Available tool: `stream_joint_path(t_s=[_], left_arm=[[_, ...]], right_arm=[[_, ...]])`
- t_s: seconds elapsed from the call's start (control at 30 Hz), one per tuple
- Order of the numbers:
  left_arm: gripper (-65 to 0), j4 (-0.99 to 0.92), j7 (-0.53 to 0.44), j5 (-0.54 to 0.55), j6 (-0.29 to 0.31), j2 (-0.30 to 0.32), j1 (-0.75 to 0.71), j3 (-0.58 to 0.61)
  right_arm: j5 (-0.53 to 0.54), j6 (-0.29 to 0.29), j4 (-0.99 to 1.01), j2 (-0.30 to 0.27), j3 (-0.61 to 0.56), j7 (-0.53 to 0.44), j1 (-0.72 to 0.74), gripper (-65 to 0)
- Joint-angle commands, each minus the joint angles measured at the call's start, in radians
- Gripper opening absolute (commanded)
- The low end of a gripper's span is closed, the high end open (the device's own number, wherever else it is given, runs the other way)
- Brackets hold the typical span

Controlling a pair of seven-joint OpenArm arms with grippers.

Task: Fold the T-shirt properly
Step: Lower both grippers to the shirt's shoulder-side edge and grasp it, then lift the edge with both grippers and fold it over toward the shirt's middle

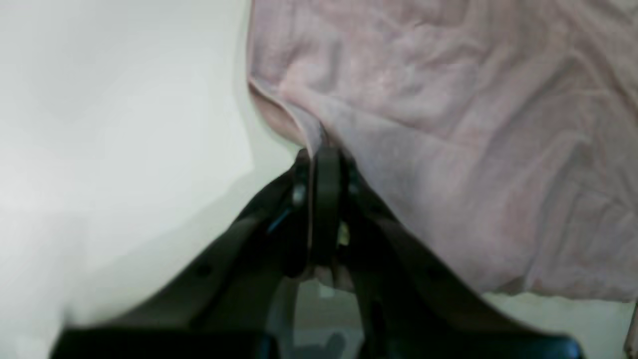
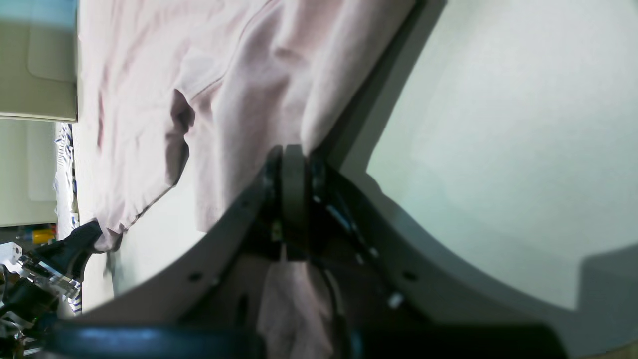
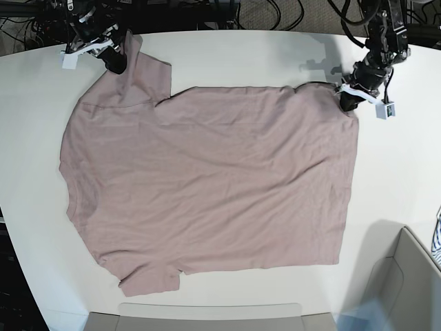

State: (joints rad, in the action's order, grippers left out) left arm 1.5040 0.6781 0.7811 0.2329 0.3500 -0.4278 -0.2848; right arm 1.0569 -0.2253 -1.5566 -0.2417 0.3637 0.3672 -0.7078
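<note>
1. Pink T-shirt (image 3: 207,186) lies spread flat and unfolded on the white table (image 3: 262,55).
2. Left gripper (image 3: 346,100) pinches its hem corner; right gripper (image 3: 117,63) pinches a sleeve.
3. Every fold seems left to do.

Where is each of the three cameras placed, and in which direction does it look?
Base: overhead, looking down on the table, the spread T-shirt and both arms.
Left wrist: behind the left gripper, shut on the T-shirt.
Right wrist: behind the right gripper, shut on the T-shirt.
Shared: every view shows the T-shirt; base shows the left gripper and right gripper.
</note>
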Motion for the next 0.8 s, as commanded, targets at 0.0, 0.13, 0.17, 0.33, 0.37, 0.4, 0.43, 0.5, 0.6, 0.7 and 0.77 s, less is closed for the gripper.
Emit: stream_joint_path(t_s=[0.0, 0.13, 0.17, 0.33, 0.37, 0.4, 0.43, 0.5, 0.6, 0.7, 0.77], left_arm=[[-65.0, 0.014, 0.047, -0.044, -0.03, 0.005, -0.035, -0.017], [-65.0, 0.114, 0.045, -0.044, -0.03, -0.01, -0.099, -0.092], [-65.0, 0.131, 0.047, -0.044, -0.03, -0.015, -0.112, -0.11], [-65.0, 0.186, 0.053, -0.042, -0.03, -0.021, -0.154, -0.161], [-65.0, 0.198, 0.053, -0.042, -0.03, -0.021, -0.159, -0.164], [-65.0, 0.212, 0.053, -0.042, -0.03, -0.021, -0.159, -0.172], [-65.0, 0.226, 0.053, -0.042, -0.03, -0.022, -0.159, -0.181], [-65.0, 0.24, 0.053, -0.042, -0.03, -0.022, -0.158, -0.187], [-65.0, 0.251, 0.055, -0.042, -0.034, -0.021, -0.151, -0.189], [-65.0, 0.251, 0.055, -0.042, -0.036, -0.021, -0.133, -0.19], [-65.0, 0.251, 0.065, -0.042, -0.037, -0.021, -0.105, -0.189]], right_arm=[[-0.014, 0.019, -0.026, -0.02, 0.013, 0.011, -0.02, -65.0], [-0.014, 0.019, -0.094, -0.017, 0.102, 0.014, -0.072, -65.0], [-0.014, 0.019, -0.106, -0.006, 0.133, 0.014, -0.085, -65.0], [-0.014, 0.017, -0.175, 0.003, 0.281, 0.016, -0.131, -65.0], [-0.014, 0.017, -0.189, 0.002, 0.3, 0.016, -0.137, -65.0], [-0.014, 0.017, -0.203, -0.003, 0.315, 0.016, -0.141, -65.0], [-0.014, 0.017, -0.216, -0.005, 0.324, 0.017, -0.141, -65.0], [-0.014, 0.017, -0.238, -0.006, 0.334, 0.025, -0.14, -65.0], [-0.014, 0.017, -0.281, -0.006, 0.335, 0.079, -0.115, -65.0], [-0.03, 0.017, -0.299, -0.006, 0.335, 0.137, -0.063, -65.0], [-0.07, 0.017, -0.301, -0.006, 0.335, 0.178, -0.019, -65.0]])
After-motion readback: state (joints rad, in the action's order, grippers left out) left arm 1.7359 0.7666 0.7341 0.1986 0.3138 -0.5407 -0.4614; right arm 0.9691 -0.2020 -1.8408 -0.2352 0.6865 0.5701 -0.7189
